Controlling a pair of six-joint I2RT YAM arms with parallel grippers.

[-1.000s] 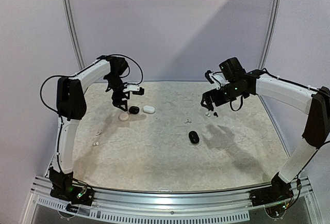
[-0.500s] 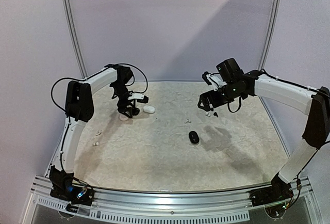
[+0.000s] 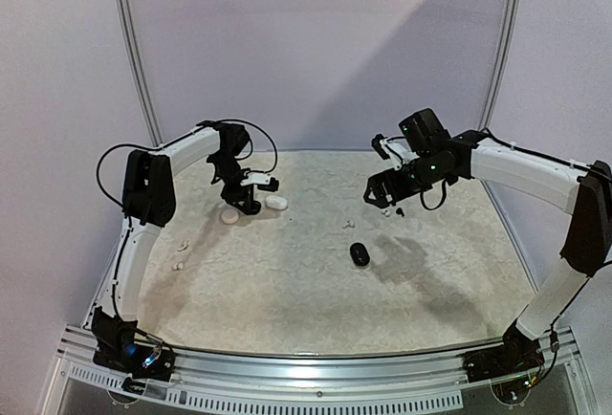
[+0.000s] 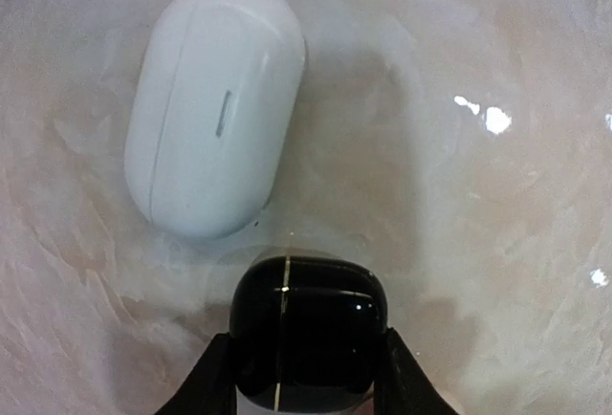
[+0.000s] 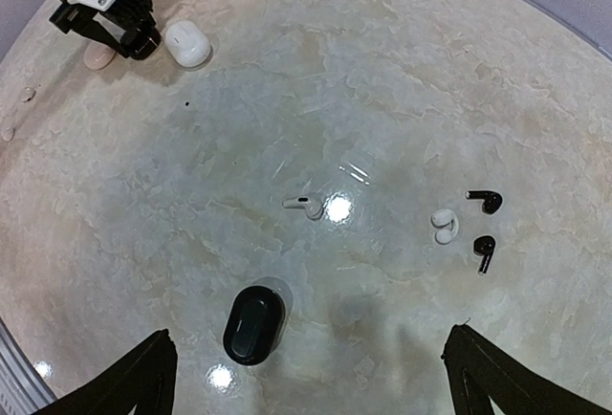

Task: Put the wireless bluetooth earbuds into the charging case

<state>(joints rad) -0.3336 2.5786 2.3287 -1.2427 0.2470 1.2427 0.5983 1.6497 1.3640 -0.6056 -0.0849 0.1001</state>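
Observation:
In the left wrist view a glossy black charging case (image 4: 308, 315) sits between my left gripper's (image 4: 308, 369) fingers, which press on both its sides; a white case (image 4: 212, 109) lies just beyond it. From above, the left gripper (image 3: 247, 207) stands low at the back left, beside that white case (image 3: 276, 202). My right gripper (image 5: 311, 362) hangs open above the table, nothing between its fingers. Under it lie a second black case (image 5: 254, 324), a white earbud (image 5: 308, 206), a white pair (image 5: 443, 226) and two black earbuds (image 5: 486, 201) (image 5: 484, 251).
A pinkish case (image 3: 229, 215) lies left of the left gripper. Two small white pieces (image 3: 182, 246) (image 3: 176, 266) sit near the table's left edge. The second black case (image 3: 359, 254) rests mid-table, with a white earbud (image 3: 348, 225) behind it.
My left gripper has come down and to the right over the black case beside the white case, and its jaws have closed in on it. The right arm has shifted slightly left.

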